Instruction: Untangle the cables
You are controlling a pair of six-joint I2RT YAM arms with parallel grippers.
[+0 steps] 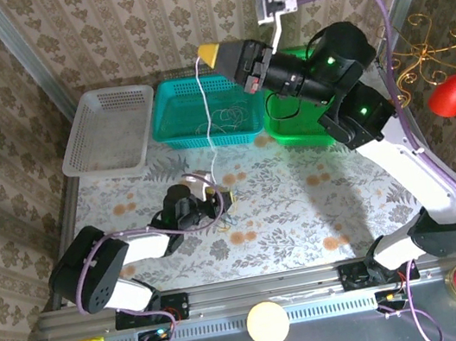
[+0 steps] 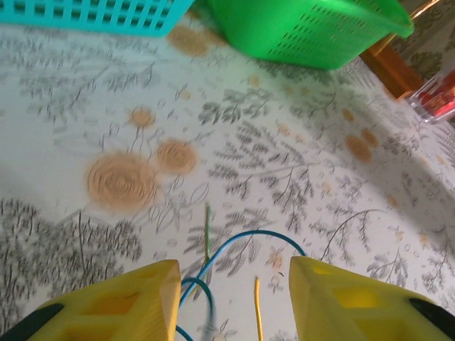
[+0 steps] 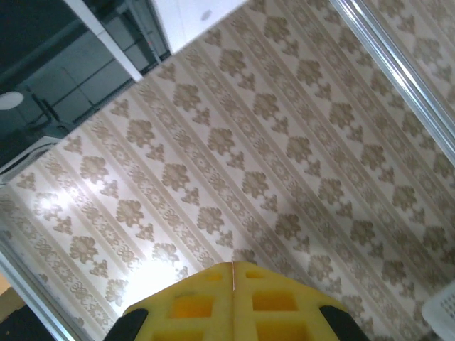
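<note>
as white cable [image 1: 204, 113] hangs, right tool [image 1: 207, 53] pinching

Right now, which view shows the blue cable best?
Left wrist: the blue cable loops on the tablecloth between the left end effector's fingers, close and clear. Top external shows it as a tiny fleck by that end effector. Right wrist faces wallpaper.

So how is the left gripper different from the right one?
The left gripper is low over the table; the right gripper is up high. The left gripper's jaws stand apart over the blue cable; the right gripper's are shut on the hanging white cable. Both have yellow fingers.
</note>
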